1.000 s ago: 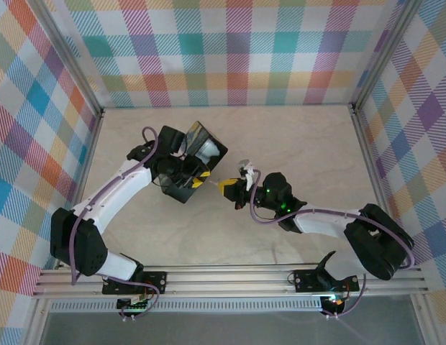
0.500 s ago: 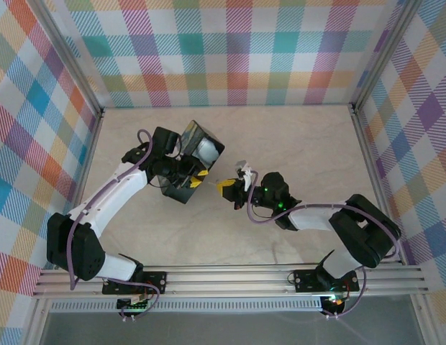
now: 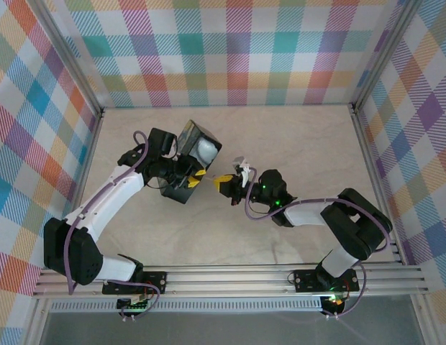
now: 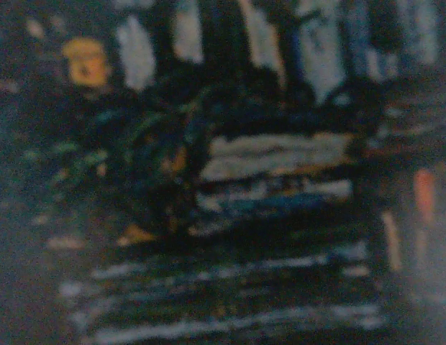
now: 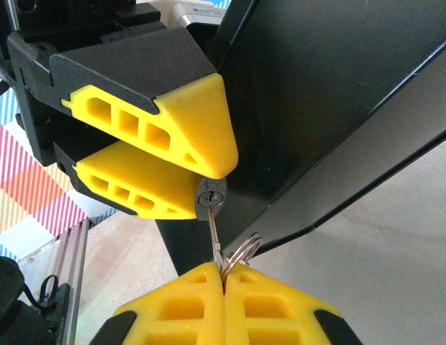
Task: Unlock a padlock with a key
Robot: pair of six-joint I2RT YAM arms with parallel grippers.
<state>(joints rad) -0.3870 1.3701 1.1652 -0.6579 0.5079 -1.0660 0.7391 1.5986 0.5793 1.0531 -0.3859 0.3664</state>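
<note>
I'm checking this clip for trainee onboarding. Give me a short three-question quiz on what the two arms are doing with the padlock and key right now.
1. True or false: the right gripper has its jaws open, with nothing in them.
2. What clamps the padlock? A) the left gripper B) the right gripper C) neither, it lies loose
3. Fill in: the key has its tip at the padlock's ____.
Key: 1 false, the jaws are shut on the key. 2 A. 3 keyhole.
</note>
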